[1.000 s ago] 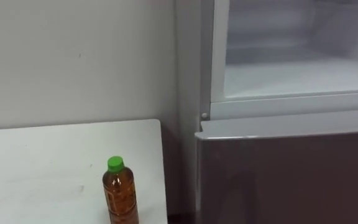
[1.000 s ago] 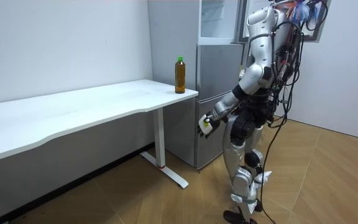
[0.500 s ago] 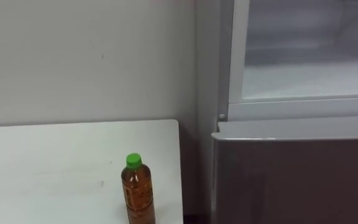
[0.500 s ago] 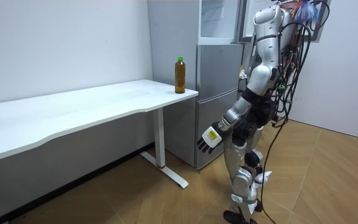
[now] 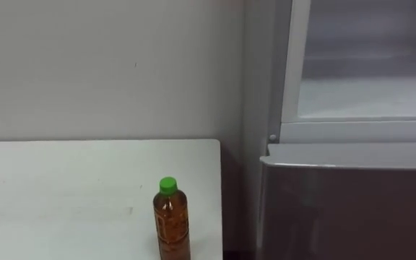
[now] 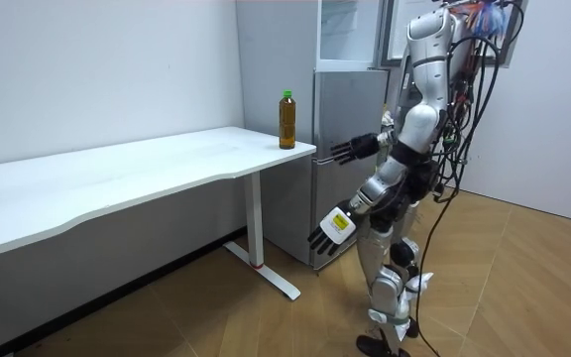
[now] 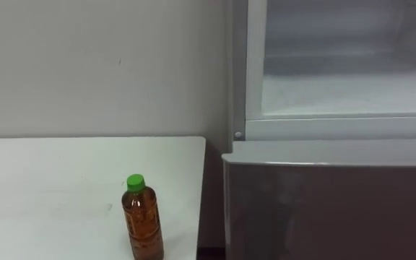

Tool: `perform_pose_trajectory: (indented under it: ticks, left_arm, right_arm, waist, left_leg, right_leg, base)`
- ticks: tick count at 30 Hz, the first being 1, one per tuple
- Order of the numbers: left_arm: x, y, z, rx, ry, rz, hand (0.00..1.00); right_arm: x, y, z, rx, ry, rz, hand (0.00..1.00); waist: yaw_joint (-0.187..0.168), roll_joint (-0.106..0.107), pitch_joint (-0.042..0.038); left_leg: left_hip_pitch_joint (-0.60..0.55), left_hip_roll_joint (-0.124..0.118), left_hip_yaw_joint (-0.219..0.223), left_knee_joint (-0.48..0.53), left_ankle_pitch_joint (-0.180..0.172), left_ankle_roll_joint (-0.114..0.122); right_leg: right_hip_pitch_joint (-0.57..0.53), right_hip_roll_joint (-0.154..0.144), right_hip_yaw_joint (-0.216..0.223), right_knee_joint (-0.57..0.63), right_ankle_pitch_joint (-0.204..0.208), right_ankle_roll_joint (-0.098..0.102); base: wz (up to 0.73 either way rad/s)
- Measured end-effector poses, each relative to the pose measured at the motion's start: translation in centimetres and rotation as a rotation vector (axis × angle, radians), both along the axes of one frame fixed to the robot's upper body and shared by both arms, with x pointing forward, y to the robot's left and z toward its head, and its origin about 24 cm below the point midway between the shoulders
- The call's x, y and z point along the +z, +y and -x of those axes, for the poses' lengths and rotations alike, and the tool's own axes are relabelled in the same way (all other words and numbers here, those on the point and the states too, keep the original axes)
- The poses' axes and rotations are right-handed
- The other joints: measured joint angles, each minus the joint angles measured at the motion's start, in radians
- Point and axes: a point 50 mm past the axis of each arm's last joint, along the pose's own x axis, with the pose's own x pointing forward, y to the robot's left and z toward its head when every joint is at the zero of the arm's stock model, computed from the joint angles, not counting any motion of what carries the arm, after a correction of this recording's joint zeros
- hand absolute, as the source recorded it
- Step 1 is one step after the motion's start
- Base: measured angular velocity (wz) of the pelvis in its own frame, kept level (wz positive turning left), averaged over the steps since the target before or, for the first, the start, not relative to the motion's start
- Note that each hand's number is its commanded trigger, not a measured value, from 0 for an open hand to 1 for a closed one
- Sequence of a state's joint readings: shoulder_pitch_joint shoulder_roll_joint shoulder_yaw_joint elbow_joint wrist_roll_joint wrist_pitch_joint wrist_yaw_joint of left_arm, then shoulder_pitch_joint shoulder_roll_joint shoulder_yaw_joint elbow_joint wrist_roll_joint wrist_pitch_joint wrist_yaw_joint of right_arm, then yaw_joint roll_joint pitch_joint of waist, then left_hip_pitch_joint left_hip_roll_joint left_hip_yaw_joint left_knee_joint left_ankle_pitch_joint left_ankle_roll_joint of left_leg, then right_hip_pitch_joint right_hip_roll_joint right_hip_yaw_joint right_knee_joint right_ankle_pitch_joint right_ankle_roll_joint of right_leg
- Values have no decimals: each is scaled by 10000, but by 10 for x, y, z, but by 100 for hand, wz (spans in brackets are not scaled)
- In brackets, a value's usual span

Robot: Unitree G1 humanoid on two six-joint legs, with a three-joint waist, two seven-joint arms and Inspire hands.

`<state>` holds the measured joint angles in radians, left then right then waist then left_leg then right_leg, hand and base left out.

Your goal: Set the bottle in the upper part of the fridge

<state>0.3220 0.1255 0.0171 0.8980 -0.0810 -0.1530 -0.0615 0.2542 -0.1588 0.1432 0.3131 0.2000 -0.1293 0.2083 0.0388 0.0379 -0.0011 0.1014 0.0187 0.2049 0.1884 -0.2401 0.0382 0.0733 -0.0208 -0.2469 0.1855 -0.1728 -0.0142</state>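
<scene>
Robot stands facing the fridge (image 6: 350,159), w/ the table's (image 5: 63,188) end on its left. Bottle (image 5: 172,224) w/ amber liquid & green cap stands upright on the white table, near the edge next to the fridge, apart from both hands; nothing touches it. Upper fridge compartment (image 5: 370,94) shows open, pale interior w/ a white shelf inside; grey lower door (image 5: 352,209) below it is closed. In the room view the left hand (image 6: 327,230) hangs low at about thigh height in front of the lower door, fingers straight & spread, holding nothing. The right hand (image 6: 353,150) is raised about level w/ the tabletop, reaching toward the room view's left, fingers also spread & empty; it sits between body & table end, well short of the bottle.
</scene>
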Motion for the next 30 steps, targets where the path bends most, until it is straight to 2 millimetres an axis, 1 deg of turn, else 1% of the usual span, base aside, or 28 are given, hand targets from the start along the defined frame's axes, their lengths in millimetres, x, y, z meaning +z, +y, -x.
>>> perform_pose_trajectory:
  ticks: [1, 2, 4, 5, 8, 10, 12, 14, 17, 20, 23, 25, 29, 30]
  left_arm:
    - [0, 1, 1, 2, 38, -164, 0]
    - [0, 2, 2, 27, 79, -314, 0]
    - [0, 3, 3, 4, 117, -518, 0]
    - [1, 4, 3, -17, 118, -610, 0]
    - [1, 6, 1, -45, 114, -692, 0]
    - [0, 9, 2, -35, 193, -784, 0]
    - [-1, 12, 5, 115, 338, -896, 0]
    - [-2, 16, 12, 184, 686, -1211, 0]
    - [-4, 20, 20, -130, 1217, -1463, 0]
    - [-4, 22, 26, -651, 1613, -1694, 0]
    - [-5, 21, 26, -1065, 1901, -1759, 0]
    - [-6, 21, 26, -1326, 2034, -1853, 0]
    - [-7, 19, 25, -1763, 2273, -1942, 0]
    - [-7, 19, 25, -1783, 2276, -1943, 0]
  right_arm:
    - [6, 5, -3, 240, -300, -102, 0]
    - [11, 9, -6, 460, -542, -207, 0]
    - [18, 14, -9, 741, -864, -327, 0]
    - [22, 16, -11, 868, -1076, -395, 0]
    - [30, 18, -15, 998, -1457, -504, 0]
    - [35, 19, -17, 1141, -1672, -556, 0]
    - [44, 22, -20, 1260, -2056, -609, 0]
    - [58, 25, -24, 1458, -2686, -709, 0]
    - [73, 30, -31, 1807, -3365, -1048, 0]
    - [88, 36, -39, 2256, -4047, -1256, 0]
    - [95, 40, -46, 2546, -4398, -1346, 0]
    - [105, 43, -51, 2709, -4728, -1367, 0]
    - [125, 47, -53, 2910, -5567, -1395, 0]
    - [127, 47, -53, 2934, -5644, -1391, 0]
  waist:
    - [3, -35, -6]
    - [4, -30, 8]
    - [12, -68, -12]
    - [26, -116, -6]
    - [103, -165, -40]
    - [190, -224, -46]
    - [232, -252, -46]
    - [340, -266, -53]
    - [525, -320, -37]
    - [534, -371, -8]
    - [531, -401, 10]
    - [550, -408, 13]
    - [580, -400, 11]
    - [607, -398, 9]
  left_leg:
    - [-1, -2, -1, -25, 0, 0]
    - [-10, -3, -2, -59, 0, 0]
    - [-20, -3, -3, -63, 0, 0]
    - [-23, -4, -6, -54, 0, 1]
    - [-25, -4, -8, -39, 0, 1]
    - [-30, -4, -7, -28, 0, 1]
    - [-31, -4, -7, -45, 1, 2]
    - [-3, -3, 20, -97, 1, 2]
    - [54, 2, 14, -114, 1, 1]
    - [27, 2, -64, -103, -1, 1]
    - [-56, -8, -162, -85, -5, 7]
    - [-124, -4, -179, -27, -6, 8]
    - [-211, 8, -185, 44, -8, 8]
    - [-209, 8, -182, 44, -8, 8]
  right_leg:
    - [-11, 0, 5, -1, 0, 0]
    - [-28, -1, 12, -4, 0, 0]
    - [-63, -3, 20, -4, -1, 0]
    - [-62, -6, 18, 0, 0, 0]
    - [-73, -6, 22, 5, 1, -1]
    - [-69, 0, 25, 12, 5, -6]
    - [-68, 14, 11, 12, 8, -7]
    - [-69, 47, 72, 18, 9, -6]
    - [-45, 50, 103, 24, 13, -9]
    - [-21, 37, -7, 27, 25, -5]
    - [-39, 25, -43, 28, 32, 0]
    - [-74, 2, -47, 26, 37, -8]
    - [-111, 7, -61, 15, 56, -27]
    - [-111, 7, -58, 16, 57, -28]
  base:
    - [0]
    - [0]
    - [0]
    - [0]
    - [0]
    - [-2]
    - [0]
    - [-4]
    - [-3]
    - [8]
    - [9]
    - [2]
    - [1]
    - [0]
